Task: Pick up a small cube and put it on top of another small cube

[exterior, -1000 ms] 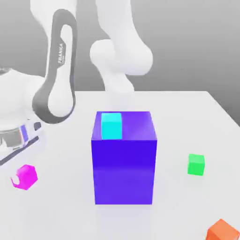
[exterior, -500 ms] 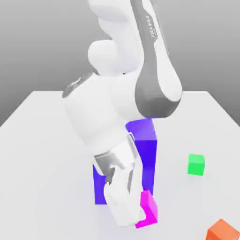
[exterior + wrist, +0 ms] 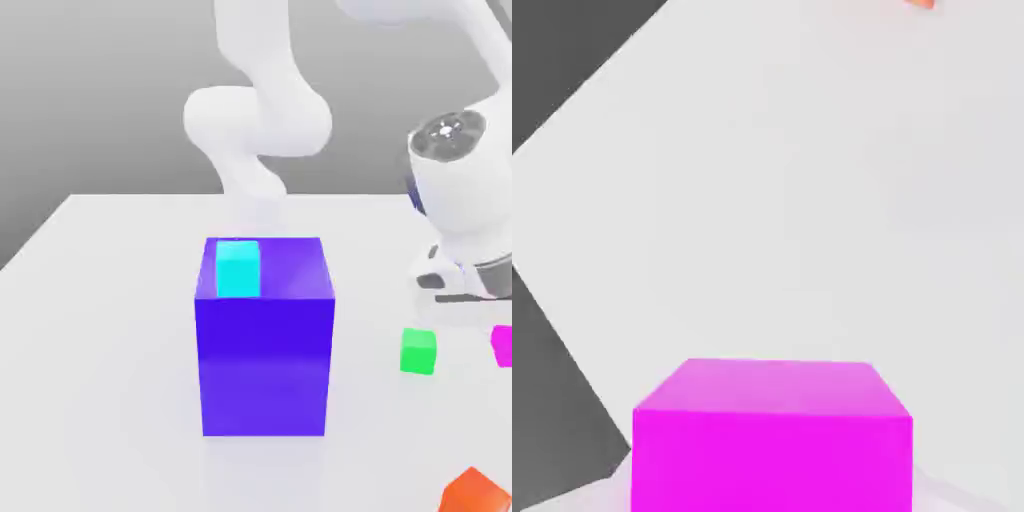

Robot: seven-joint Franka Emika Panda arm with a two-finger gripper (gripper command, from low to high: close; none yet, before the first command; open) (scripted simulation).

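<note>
At the exterior view's right edge, the pink cube (image 3: 503, 346) is hanging beside the green cube (image 3: 419, 351), seemingly carried under the arm's hand, though whether the fingers are pinching it I cannot tell, so a loose hold or off-centre lowering risks it tumbling onto the worktop (image 3: 100, 330).

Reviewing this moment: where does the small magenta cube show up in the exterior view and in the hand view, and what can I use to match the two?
Exterior view: the magenta cube sits at that view's right edge, cut off by the frame, just beyond the green cube.
Hand view: it looms large and close to the camera, above the white table.
Shared landmark: the orange block, seen as a sliver in the hand view.
</note>
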